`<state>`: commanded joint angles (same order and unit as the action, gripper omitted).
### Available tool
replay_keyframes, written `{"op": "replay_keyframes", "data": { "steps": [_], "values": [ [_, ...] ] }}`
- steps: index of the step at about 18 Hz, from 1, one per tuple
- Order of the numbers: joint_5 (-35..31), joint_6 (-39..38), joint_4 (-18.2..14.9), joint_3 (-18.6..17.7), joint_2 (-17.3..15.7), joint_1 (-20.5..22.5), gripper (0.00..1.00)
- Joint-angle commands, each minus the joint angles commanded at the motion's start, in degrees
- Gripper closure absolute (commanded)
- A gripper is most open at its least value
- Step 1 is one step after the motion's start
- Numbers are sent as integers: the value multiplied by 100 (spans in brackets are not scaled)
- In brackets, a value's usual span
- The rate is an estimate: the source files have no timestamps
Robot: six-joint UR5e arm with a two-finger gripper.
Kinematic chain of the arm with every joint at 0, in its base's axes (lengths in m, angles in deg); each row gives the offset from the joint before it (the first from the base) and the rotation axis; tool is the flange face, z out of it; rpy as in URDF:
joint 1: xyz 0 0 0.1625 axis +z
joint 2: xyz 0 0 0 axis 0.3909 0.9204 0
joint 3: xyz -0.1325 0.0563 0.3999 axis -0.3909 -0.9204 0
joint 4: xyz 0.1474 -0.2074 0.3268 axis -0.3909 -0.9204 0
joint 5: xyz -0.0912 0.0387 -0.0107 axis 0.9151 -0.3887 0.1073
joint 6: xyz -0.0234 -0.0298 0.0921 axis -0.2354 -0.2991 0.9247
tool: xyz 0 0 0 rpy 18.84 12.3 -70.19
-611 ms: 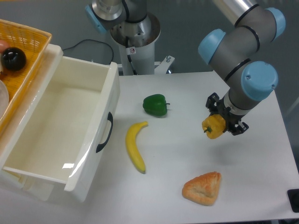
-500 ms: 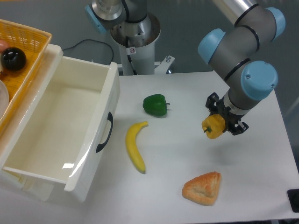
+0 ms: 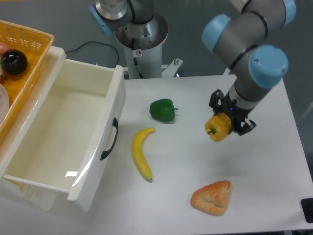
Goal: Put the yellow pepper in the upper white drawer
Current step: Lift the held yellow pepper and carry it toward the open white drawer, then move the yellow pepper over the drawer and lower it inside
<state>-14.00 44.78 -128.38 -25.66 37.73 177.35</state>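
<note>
Yellow and lobed, the yellow pepper (image 3: 218, 128) is clamped between the dark fingers of the gripper (image 3: 226, 120), held above the right half of the white surface (image 3: 274, 171) with its short stem pointing left. The grey arm with light blue joint caps (image 3: 254, 54) reaches down to it from the upper right. To the left of the pepper, well apart from it, a green pepper (image 3: 162, 109) lies on the surface, and nearer to the camera a banana (image 3: 141, 154) lies lengthwise beside the drawer front. A golden-brown pastry (image 3: 212, 197) sits near the front edge, below the held pepper. The upper white drawer (image 3: 29, 181) stands open at the left, its inside bare and glossy, its dark curved handle (image 3: 110, 139) facing the banana. Behind the drawer at the far left, a yellow woven basket (image 3: 34, 44) holds a round black object (image 3: 13, 61).
</note>
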Motion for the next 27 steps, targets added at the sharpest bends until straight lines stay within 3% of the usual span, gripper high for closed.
{"op": "replay_keyframes", "data": {
  "steps": [4,10,17,27],
  "values": [
    [509,-131,-229,-44,-238,-27,82],
    [1055,-1124,-221,-106,-510,-527,82],
    [1741,-1774,-229,-387,-993,-747,82],
    [2382,-3049,-186,-396,-1284,-1186,82]
  ]
}}
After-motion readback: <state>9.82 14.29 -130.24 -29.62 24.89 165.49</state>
